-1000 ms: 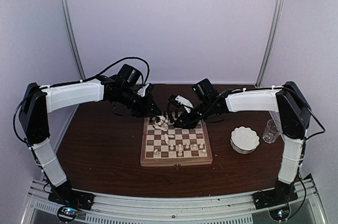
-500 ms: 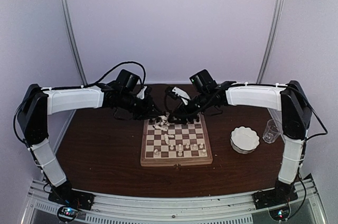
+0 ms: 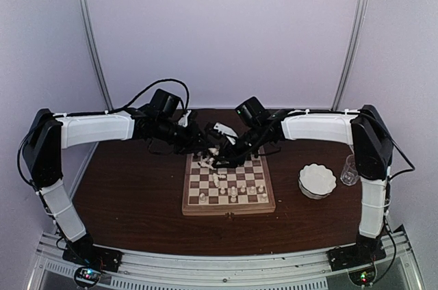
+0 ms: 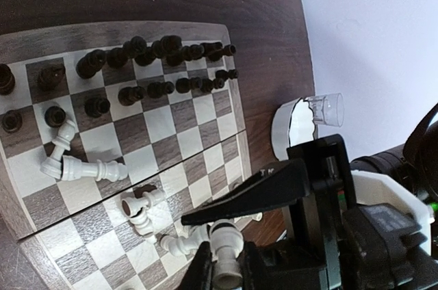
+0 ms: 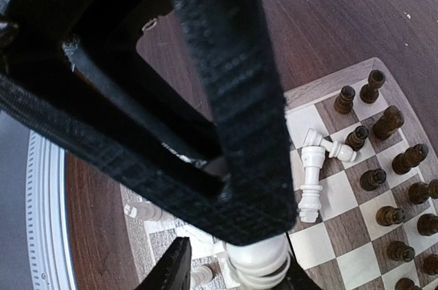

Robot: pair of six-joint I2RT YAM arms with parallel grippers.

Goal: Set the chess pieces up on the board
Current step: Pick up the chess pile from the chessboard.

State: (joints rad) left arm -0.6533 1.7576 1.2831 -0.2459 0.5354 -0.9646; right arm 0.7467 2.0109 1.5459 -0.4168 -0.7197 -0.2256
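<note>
White bowl beside clear cup

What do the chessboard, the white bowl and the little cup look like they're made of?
Chessboard: wood, low sheen; grain shows on border and squares.
Bowl: probably glazed ceramic; opaque white, scalloped rim, plastic possible.
Cup: clear plastic or glass; see-through walls.

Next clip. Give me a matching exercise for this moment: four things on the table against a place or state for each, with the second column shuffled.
Things:
1. dark pieces
2. white pieces mid-board
3. white bowl
4. cup

Place or state:
A. see-through, farthest right
B. lying on their sides
C. standing upright
D. between the board and the cup

Pairs: 1-C, 2-B, 3-D, 4-A
</note>
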